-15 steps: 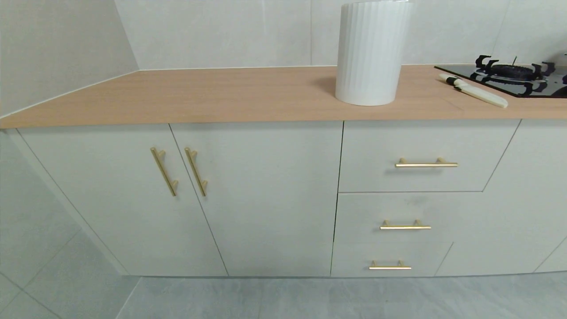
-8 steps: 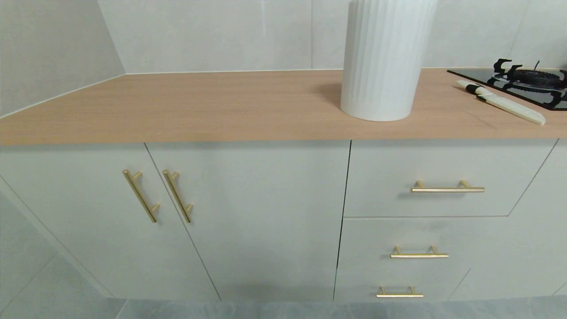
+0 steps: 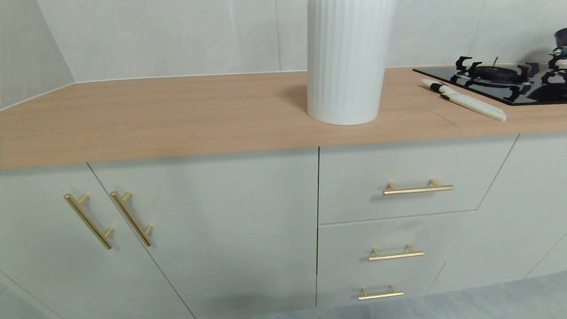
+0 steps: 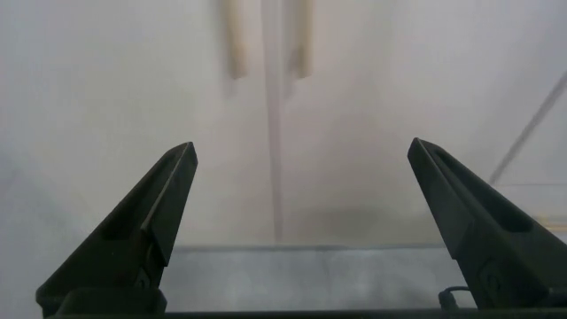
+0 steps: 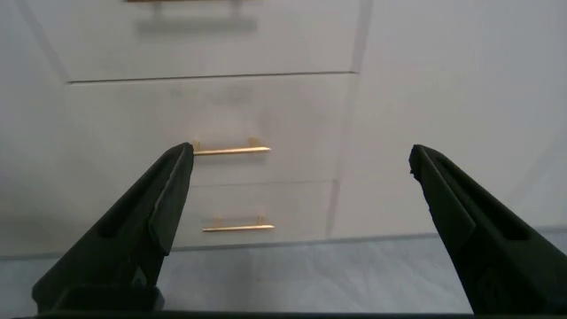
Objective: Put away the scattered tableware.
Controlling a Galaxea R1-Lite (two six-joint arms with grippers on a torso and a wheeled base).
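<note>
Wooden surface (image 3: pixel 177 115) ahead of me, running from the corner of the tiled wall across to a black gas hob (image 3: pixel 496 84) on my right. A tall white ribbed container (image 3: pixel 345 62) stands upright on it, about the middle, near the front edge. There's the tableware: a pale knife (image 3: pixel 465 99) with a dark band near one end, lying flat and at an angle on the wood, between the container and the hob. It sits just beside the hob's front edge and well apart from the container.

Below the surface, a pair of cabinet doors (image 3: pixel 199 221) on my left, each with a slanted gold bar handle (image 3: pixel 130 218). Right of those, a stack of three drawers (image 3: pixel 398 177), each with a level gold handle (image 3: pixel 417 188).

My left fingers (image 4: pixel 151 221) are spread wide, nothing between them, low down facing the seam between the two cabinet doors; the two handles show blurred above the gap, and the grey floor (image 4: pixel 292 261) runs underneath. My right fingers (image 5: pixel 142 221) are spread just as wide, also holding nothing, low in front of the drawers, with the two lower drawer handles (image 5: pixel 232 150) framed between the tips.
</note>
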